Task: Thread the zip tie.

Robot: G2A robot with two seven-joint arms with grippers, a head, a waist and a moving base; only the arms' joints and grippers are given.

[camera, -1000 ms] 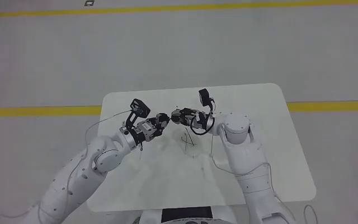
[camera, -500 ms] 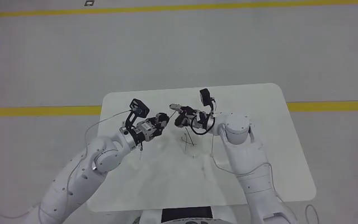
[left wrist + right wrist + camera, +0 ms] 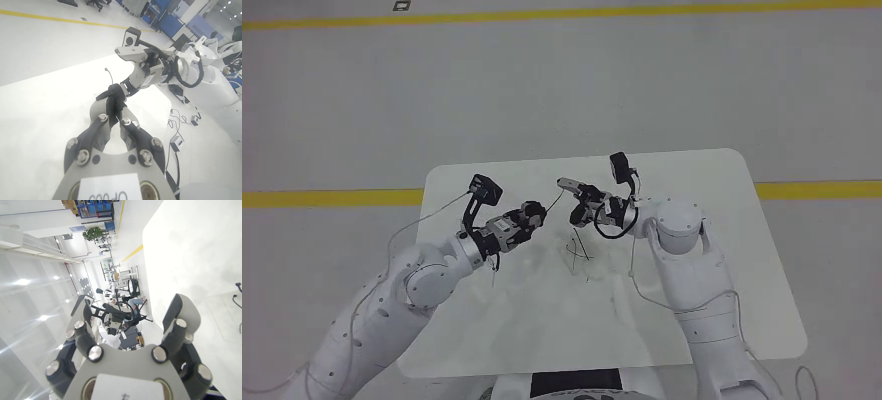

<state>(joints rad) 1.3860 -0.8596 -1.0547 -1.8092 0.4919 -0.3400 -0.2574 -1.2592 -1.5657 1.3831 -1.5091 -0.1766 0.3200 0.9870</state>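
Since a second ago we see the right gripper drawn back from the left gripper; then the two met tip to tip over the middle of the counter, and now a gap lies between them in the top view; the right gripper's fingers, closer together before, have spread wide; the left gripper has kept almost the same place, and the loose zip ties lie where they lay before.

We find the left gripper's fingers pressed together on the zip tie, a thin black strip; it rises from the pinched fingertips and ends in a small square head at its free end, in the air above the counter; in the top view it shows as a fine dark line running from the left gripper toward the right gripper.

From the left wrist view the right gripper stands just beyond the left one, jaws far apart, the strip rising in front of the gap between them; whether its lower finger touches the left fingertips we cannot tell; the right wrist view shows both of its fingers spread with nothing between them.

The loose zip ties lie crossed on the counter, nearer the robot than both grippers, touching neither.
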